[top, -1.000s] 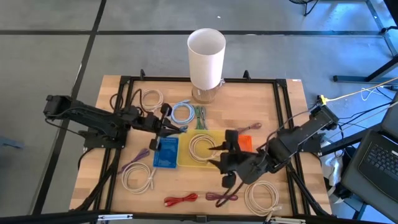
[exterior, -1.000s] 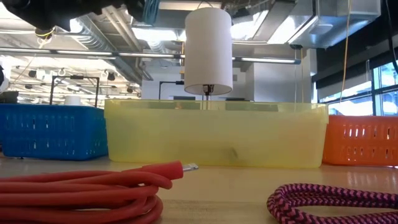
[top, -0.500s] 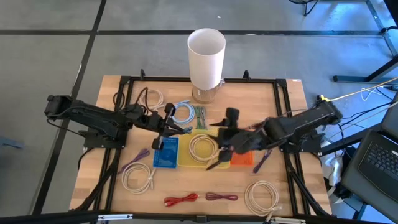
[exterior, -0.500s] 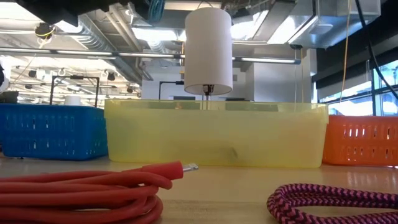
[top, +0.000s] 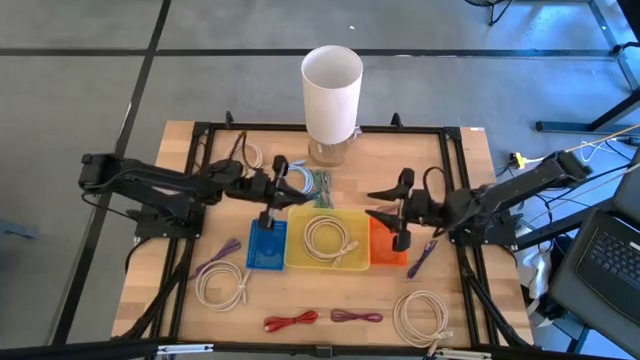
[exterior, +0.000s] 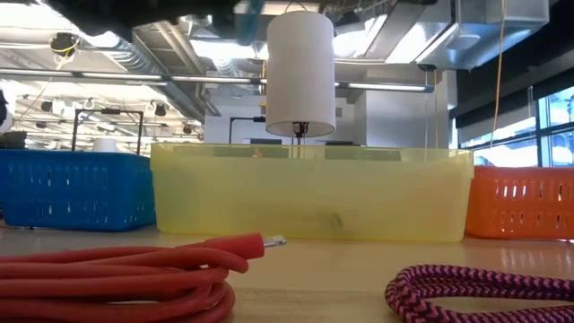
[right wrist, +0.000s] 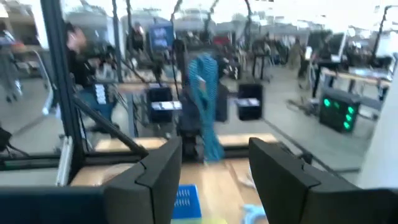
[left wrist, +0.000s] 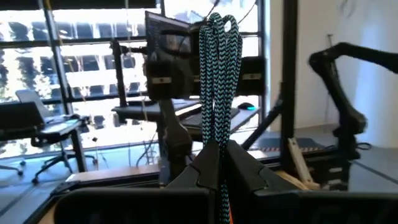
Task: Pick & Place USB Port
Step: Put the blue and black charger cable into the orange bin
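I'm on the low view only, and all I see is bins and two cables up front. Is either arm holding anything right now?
Observer: Yes. The left gripper is shut on a blue-and-black braided cable, folded into a loop.
Operator: And the right one?
Observer: The right gripper is open and empty, near the orange bin.
Operator: Anything inside the yellow bin? Its wall blocks my view.
Observer: A coiled white cable lies in the yellow bin.
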